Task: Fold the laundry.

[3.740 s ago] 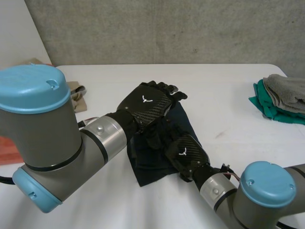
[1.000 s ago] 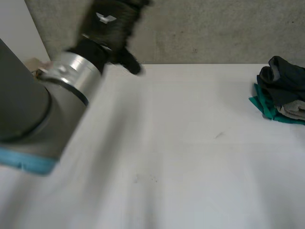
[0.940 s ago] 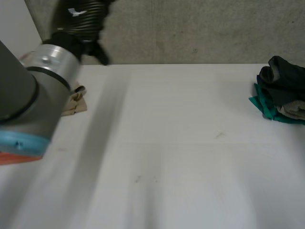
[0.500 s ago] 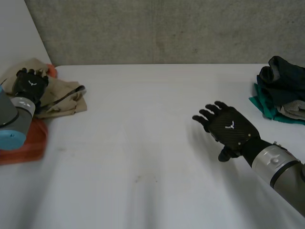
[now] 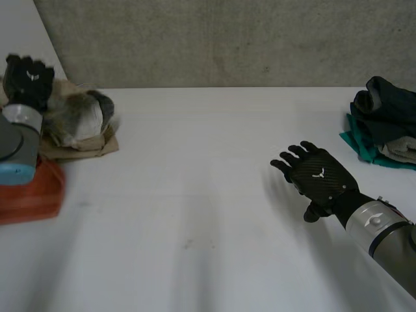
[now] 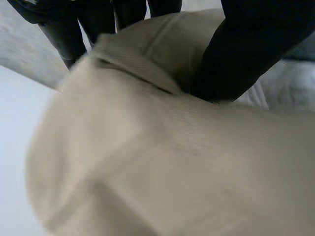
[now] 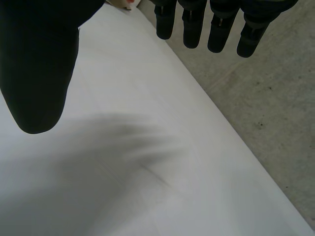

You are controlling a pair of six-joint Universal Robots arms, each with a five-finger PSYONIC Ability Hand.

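The left hand [image 5: 26, 81] is raised at the worktop's [image 5: 208, 195] far left corner, fingers [image 6: 64, 29] and thumb pinching a beige cloth [image 6: 172, 162]. The right hand [image 5: 318, 177] hovers above the worktop's right side, palm down, fingers [image 7: 216, 24] straight and spread.
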